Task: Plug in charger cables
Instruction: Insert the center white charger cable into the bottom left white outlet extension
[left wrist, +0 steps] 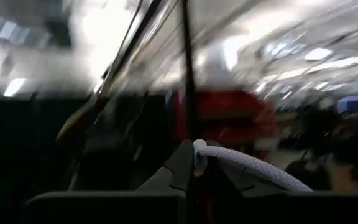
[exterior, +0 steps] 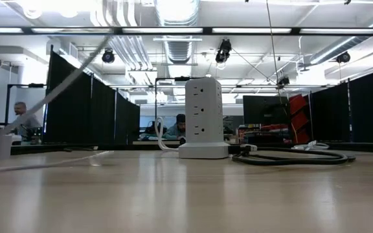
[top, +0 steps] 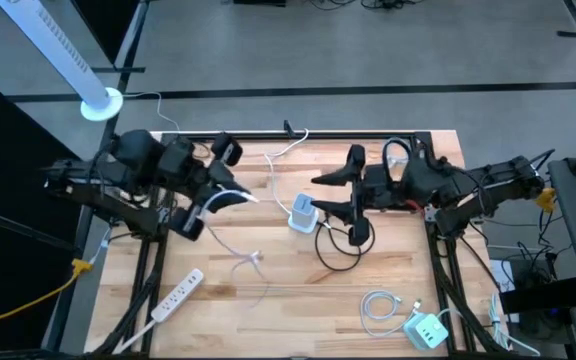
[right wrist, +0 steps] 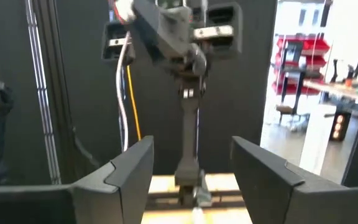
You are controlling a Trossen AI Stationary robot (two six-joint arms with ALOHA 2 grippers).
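The left gripper [top: 230, 197], left of centre in the high view, clamps a white cable [left wrist: 253, 169] near its end, lifted to carry the plug toward the white socket tower [top: 303, 213] at centre. The right gripper [top: 333, 195], fingers spread and empty, hovers just right of the tower. A black cable [top: 340, 240] loops beside it

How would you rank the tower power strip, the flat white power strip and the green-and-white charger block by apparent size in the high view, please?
1. Flat white power strip, clearly the longest.
2. Tower power strip and green-and-white charger block: similar footprints seen from above, so I would not separate them.
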